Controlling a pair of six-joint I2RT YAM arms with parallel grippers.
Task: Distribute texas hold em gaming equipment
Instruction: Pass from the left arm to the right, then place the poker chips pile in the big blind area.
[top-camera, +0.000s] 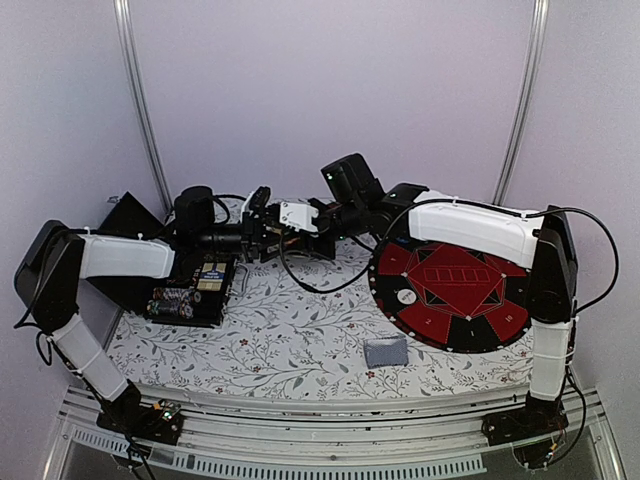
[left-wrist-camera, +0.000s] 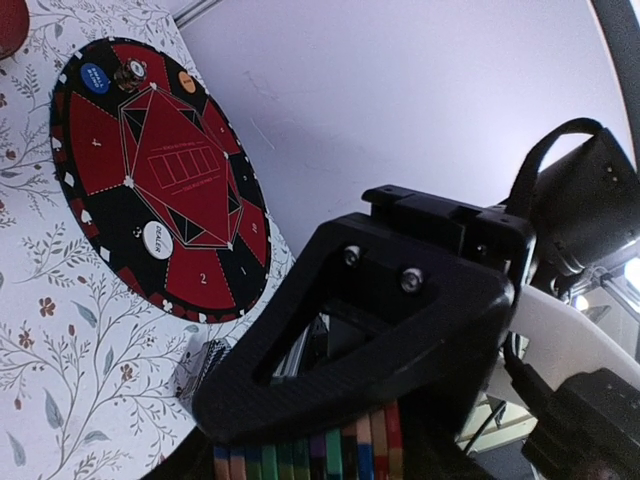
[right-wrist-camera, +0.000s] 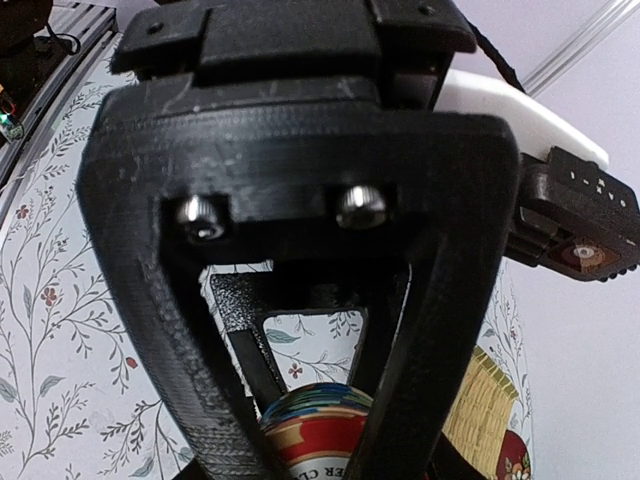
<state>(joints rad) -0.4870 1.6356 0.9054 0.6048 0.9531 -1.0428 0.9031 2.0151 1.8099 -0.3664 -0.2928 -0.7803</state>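
Left end effector (top-camera: 262, 228): raised over the back middle of the table (top-camera: 300, 340), tip to tip with the right one. I cannot tell its grip.
Right end effector (top-camera: 325, 222): reaches in from the right. It grips the chip stack.
Chip stack (right-wrist-camera: 315, 425): in the air where the two meet, bracketed by black fingers (right-wrist-camera: 215, 400).
Board (top-camera: 440, 275): round, red and black, flat on the table's right side.
Button (left-wrist-camera: 157, 239): white, on the board.
Blue chip (left-wrist-camera: 95, 78), orange chip (left-wrist-camera: 187, 82): apart, at the board's rim.
Deck (top-camera: 386, 351): grey, on the table just beside the board's near edge.
Box (top-camera: 190, 295): black, on the table's left.
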